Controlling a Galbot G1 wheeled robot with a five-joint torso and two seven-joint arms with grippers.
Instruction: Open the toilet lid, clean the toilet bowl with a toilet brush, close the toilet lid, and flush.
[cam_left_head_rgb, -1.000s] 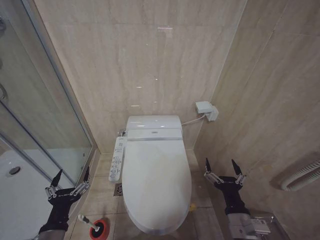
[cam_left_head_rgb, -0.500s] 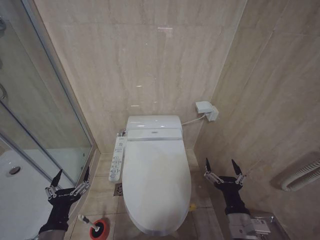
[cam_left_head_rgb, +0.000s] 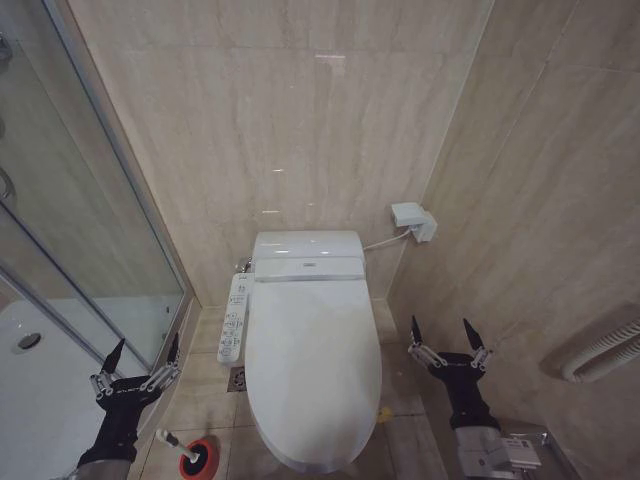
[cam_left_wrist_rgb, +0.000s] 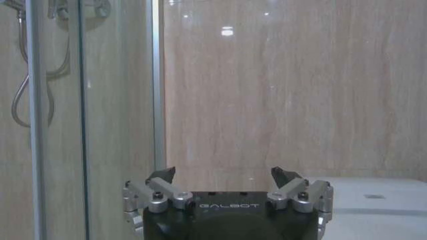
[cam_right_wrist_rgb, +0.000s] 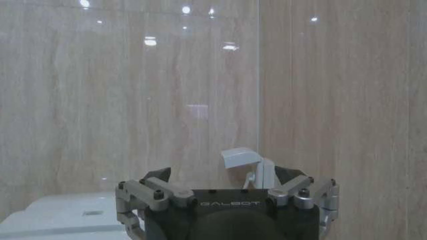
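Nearest the head camera, the left gripper (cam_left_head_rgb: 143, 355) hangs low on the robot's left with its two dark fingers spread wide and nothing between them, over the floor tiles beside the glass shower screen (cam_left_head_rgb: 70, 230). The right gripper (cam_left_head_rgb: 446, 338) hangs on the other side of the toilet at about the same height, its fingers likewise wide apart and empty, close to the side wall; its arm is cut off by the bottom edge of the frame.

Just below the left gripper, the toilet brush (cam_left_head_rgb: 172, 441) stands tilted in its red cup holder (cam_left_head_rgb: 199, 457) on the floor; only the white handle shows, the bristle head being sunk in the cup.

Between the two arms, the toilet lid (cam_left_head_rgb: 312, 365) lies shut and flat, hiding the inside of the toilet bowl (cam_left_head_rgb: 300, 464), of which only a sliver of the front rim shows under the lid. A white button panel (cam_left_head_rgb: 233, 318) runs along the toilet's left side; its markings are too small to read. Farther back, a small white wall box (cam_left_head_rgb: 412, 220) sits in the corner, with a cable running to the toilet.
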